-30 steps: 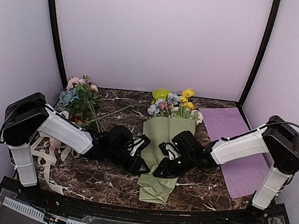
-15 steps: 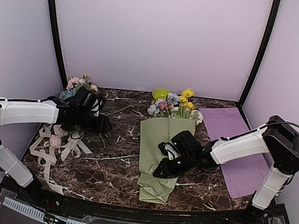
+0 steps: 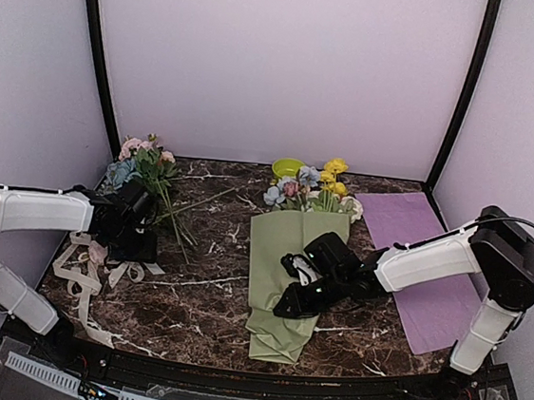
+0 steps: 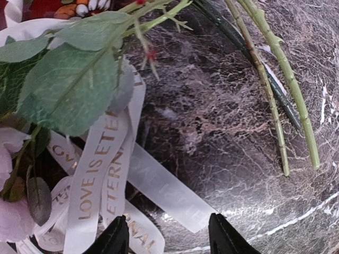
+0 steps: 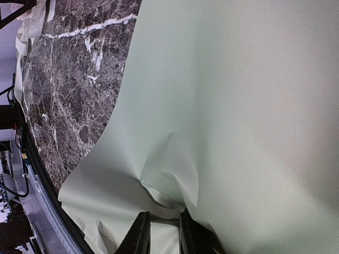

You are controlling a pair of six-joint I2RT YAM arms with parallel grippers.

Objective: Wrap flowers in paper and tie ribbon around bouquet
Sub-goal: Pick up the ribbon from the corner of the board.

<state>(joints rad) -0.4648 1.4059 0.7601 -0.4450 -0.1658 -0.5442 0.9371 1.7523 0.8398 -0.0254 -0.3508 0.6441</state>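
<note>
My left claw (image 4: 168, 233) hangs low over the ribbon (image 4: 100, 159), its two black tips apart and closed on nothing. The ribbon is flat, cream and slightly glossy, printed with small lettering. It lies in loose overlapping loops near the left edge of the surface (image 3: 199, 298), a dark brown polished marble with white veins. A broad, matte fabric leaf (image 4: 69, 84) droops across the upper loops and covers part of them. Thin green plastic stems (image 4: 275, 95), knobbly at the joints, run across the marble just beyond. They belong to the loose cluster (image 3: 141, 170) of pink and blue blooms at the far left corner. My left arm reaches in from the left edge with its white forearm nearly level.

My right claw (image 5: 161, 227) is nearly together, nipping a crumpled fold of the paper (image 5: 238, 106). The sheet is smooth, sage green and matte, with sharp creases puckering right at my tips. The bouquet (image 3: 285, 259) is a long cone lying along the middle of the surface, narrow end toward the near edge. The flowers (image 3: 311, 190) spill yellow, blue and pink from its wide end near the far edge. My right forearm slopes down from a raised elbow at the right edge, crossing a flat purple sheet (image 3: 429, 293). A small yellow-green bowl (image 3: 288, 168) sits at the far edge behind the blooms.
</note>
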